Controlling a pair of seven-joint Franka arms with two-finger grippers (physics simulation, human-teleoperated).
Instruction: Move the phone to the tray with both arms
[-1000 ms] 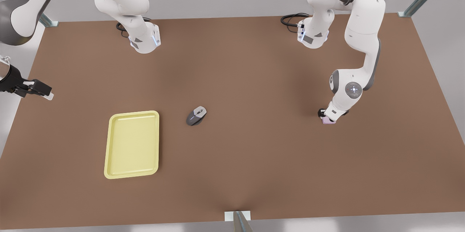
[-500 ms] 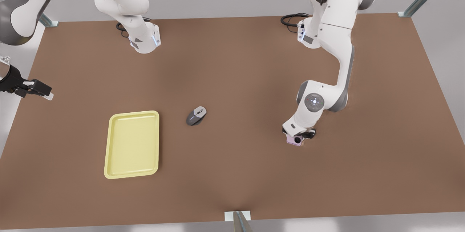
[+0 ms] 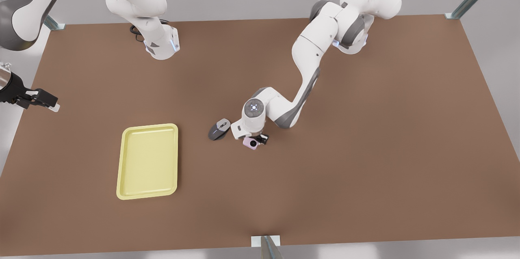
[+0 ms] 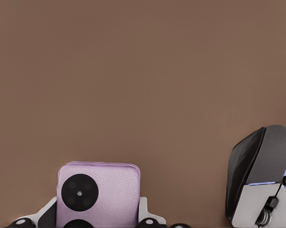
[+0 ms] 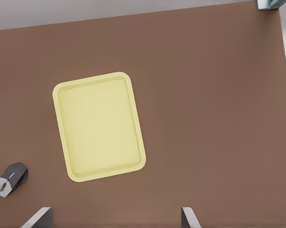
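Clamped on the phone (image 3: 250, 142), my left gripper (image 3: 254, 140) sits low over the brown table (image 3: 365, 149) near its middle, just beside the grey computer mouse (image 3: 219, 129), which lies toward the front view's left of it. From the left wrist view I see the phone (image 4: 97, 192) held between the two fingers (image 4: 150, 219), its pale lilac, leather-grained face toward the camera with one full black circle and the top of a second; I can read no brand, label or writing on it. The mouse (image 4: 261, 178) lies close alongside without touching the phone, grey and black with a scroll wheel, and I make out no lettering on it either. My right gripper (image 3: 38, 98) hangs at the table's edge on the front view's left, well apart from everything; its two fingertips (image 5: 38, 218) frame the right wrist view with a wide gap between them and nothing held. The tray (image 3: 148, 161), pale yellow with a raised rim, lies flat on the table on the far side of the mouse from the phone, toward the front view's left, and I see nothing in it from either the front view or the right wrist view (image 5: 100, 126). I see no marking on the tray.
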